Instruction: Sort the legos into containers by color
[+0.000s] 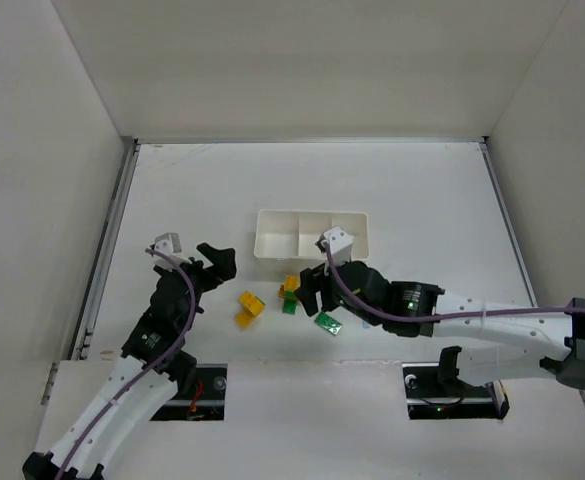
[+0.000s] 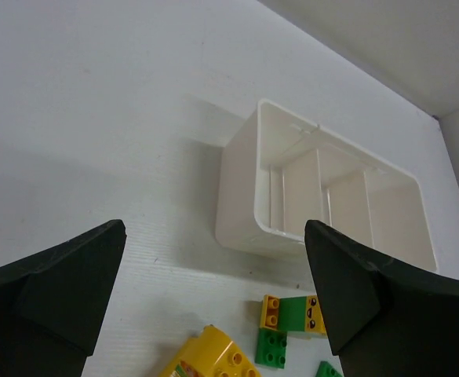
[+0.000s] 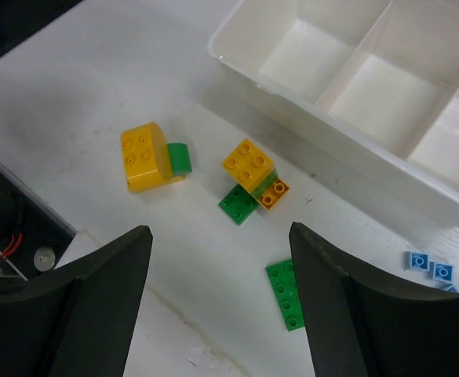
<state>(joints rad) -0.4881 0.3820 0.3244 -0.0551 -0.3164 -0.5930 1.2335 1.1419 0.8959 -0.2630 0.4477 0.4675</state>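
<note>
The white three-compartment tray stands mid-table; its compartments look empty in the right wrist view. In front of it lie a yellow brick with a green piece attached, a yellow-green-orange cluster and a flat green plate. In the right wrist view these are the yellow brick, the cluster, the green plate and small light blue bricks. My right gripper is open and empty above the bricks. My left gripper is open and empty, left of the bricks, facing the tray.
White walls enclose the table on three sides. A metal rail runs along the left edge. The arm base cut-outs lie at the near edge, in front of the bricks.
</note>
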